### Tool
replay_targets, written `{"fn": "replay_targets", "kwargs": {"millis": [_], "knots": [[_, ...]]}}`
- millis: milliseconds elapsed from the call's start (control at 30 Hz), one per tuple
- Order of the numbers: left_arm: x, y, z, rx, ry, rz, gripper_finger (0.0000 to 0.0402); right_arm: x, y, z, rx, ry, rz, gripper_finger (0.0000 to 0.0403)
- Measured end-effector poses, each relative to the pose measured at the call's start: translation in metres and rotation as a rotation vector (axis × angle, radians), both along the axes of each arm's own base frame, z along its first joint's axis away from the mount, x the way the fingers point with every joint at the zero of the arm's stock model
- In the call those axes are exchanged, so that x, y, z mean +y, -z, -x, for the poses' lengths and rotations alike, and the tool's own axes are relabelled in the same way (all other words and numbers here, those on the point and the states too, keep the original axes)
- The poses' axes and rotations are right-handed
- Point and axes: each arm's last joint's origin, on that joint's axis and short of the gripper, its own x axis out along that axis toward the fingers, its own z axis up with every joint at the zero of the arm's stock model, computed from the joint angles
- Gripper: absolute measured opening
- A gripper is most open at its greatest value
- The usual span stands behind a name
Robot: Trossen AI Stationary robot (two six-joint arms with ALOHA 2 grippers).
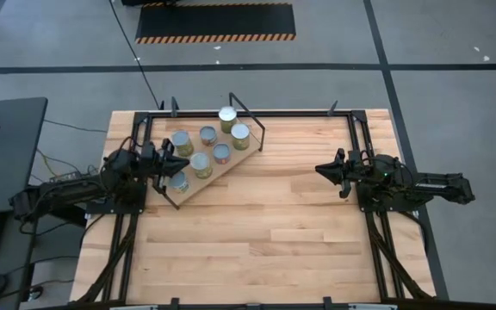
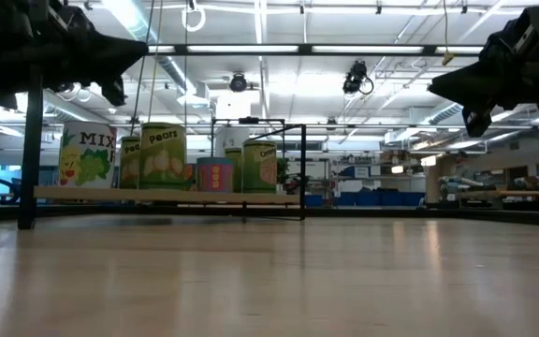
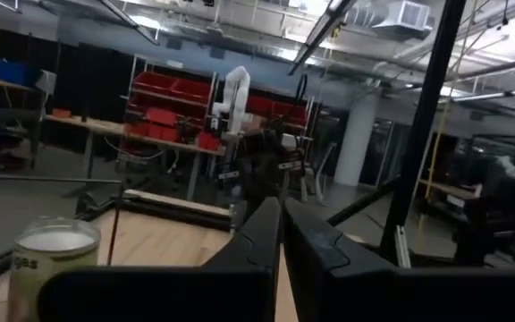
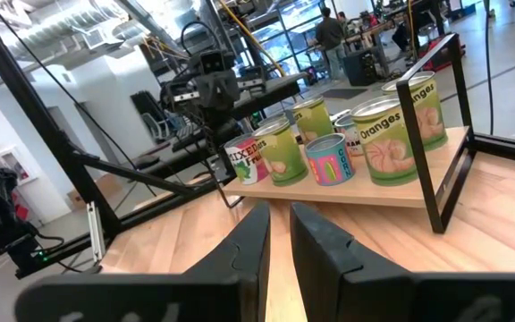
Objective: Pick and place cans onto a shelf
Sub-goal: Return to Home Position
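Note:
Several cans stand upright on the light-wood shelf at the table's far left; they also show in the low view and the right wrist view. My left gripper is shut and empty. It hovers above the shelf's left end, beside the nearest cans, one of which shows in the left wrist view. My right gripper hovers over the table's right half, pointing toward the shelf. Its fingers stand a narrow gap apart and hold nothing.
The shelf's black wire frame rises at its far right end and also shows in the right wrist view. A black metal frame runs along the table's far and side edges. Bare slatted wood spreads across the middle and near side.

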Motion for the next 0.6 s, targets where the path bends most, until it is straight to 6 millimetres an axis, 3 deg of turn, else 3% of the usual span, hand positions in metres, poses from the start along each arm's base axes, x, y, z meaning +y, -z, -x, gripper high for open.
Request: {"fn": "replay_targets", "kwargs": {"millis": [333, 600], "knots": [[0.0062, 0.0104, -0.0017, 0.108, -0.182, 0.013, 0.0023, 0.0000, -0.0001, 0.0000, -0.001, 0.000, 0.000, 0.0053], [0.0056, 0.0048, -0.0002, 0.039, -0.184, -0.011, 0.0023, 0.0000, -0.0003, 0.0000, -0.003, 0.000, 0.000, 0.0053]]}}
